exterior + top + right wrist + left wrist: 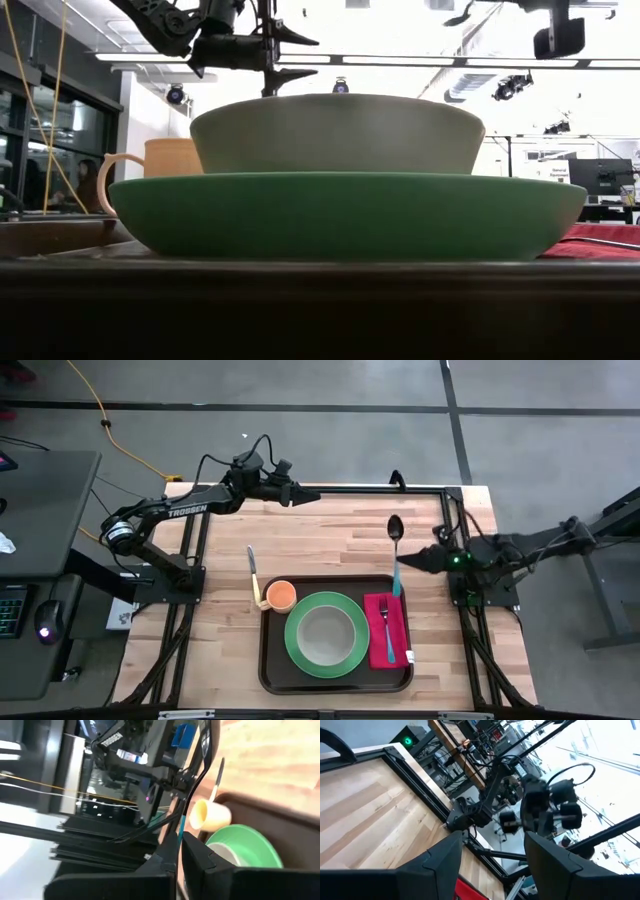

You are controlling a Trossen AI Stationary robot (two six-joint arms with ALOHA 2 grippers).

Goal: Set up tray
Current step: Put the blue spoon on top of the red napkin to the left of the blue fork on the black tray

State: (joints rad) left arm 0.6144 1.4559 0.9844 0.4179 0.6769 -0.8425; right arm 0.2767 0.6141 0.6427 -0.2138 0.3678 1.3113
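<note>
Brown tray [270, 660]: near edge of the wooden bench [330, 535], carrying green plate [300, 655], bowl [326, 633], orange cup [281, 596], magenta napkin [378, 640].
Right gripper [408, 563]: pinching a teal-handled spoon [395, 530] above the napkin.
Left gripper [312, 493]: spread, empty, over the far edge.

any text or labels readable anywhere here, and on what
"TROSSEN": white letters along the left arm in the high view.
White lettering on the left arm seen from the right wrist view: too blurred to read.
Blue label behind it: unreadable.
Nothing readable on the tray.
</note>
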